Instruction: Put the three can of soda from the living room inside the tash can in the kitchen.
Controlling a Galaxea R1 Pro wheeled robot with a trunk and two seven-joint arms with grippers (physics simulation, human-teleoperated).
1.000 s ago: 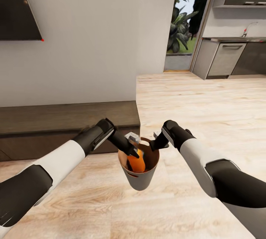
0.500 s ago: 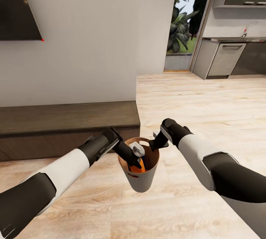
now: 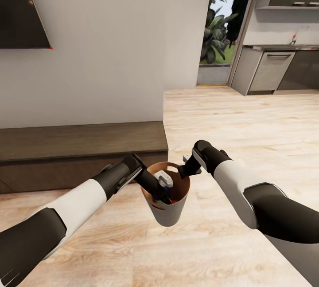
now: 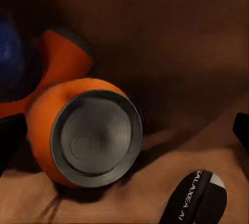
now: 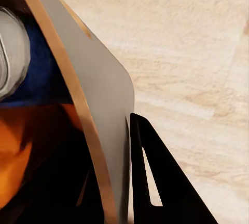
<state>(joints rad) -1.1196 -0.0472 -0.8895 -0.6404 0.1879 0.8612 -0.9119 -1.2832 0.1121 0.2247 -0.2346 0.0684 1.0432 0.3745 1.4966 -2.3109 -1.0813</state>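
The grey trash can (image 3: 167, 214) hangs above the floor, its tan inside facing me. My right gripper (image 3: 183, 171) is shut on its far rim, and the wall (image 5: 106, 104) runs between the two fingers (image 5: 155, 182). My left gripper (image 3: 158, 190) reaches down inside the can and stands open, its fingertips wide apart. Between them an orange can (image 4: 93, 130) stands on end at the bottom, grey end toward the camera. A second orange can (image 4: 65, 52) and the dark blue can (image 4: 10, 57) lie behind it. The blue can's silver top (image 3: 165, 179) shows in the head view.
A low dark wooden bench (image 3: 79, 145) runs along the white wall at left, under a dark screen (image 3: 20, 7). Light wood floor (image 3: 248, 118) stretches right toward the kitchen counter and steel-grey appliance front (image 3: 274, 72). A doorway with plants (image 3: 217, 25) is beyond.
My left gripper sank deeper into the trash can with an orange can. That can now stands loose at the bottom, between open fingers. The right gripper kept its hold on the rim.
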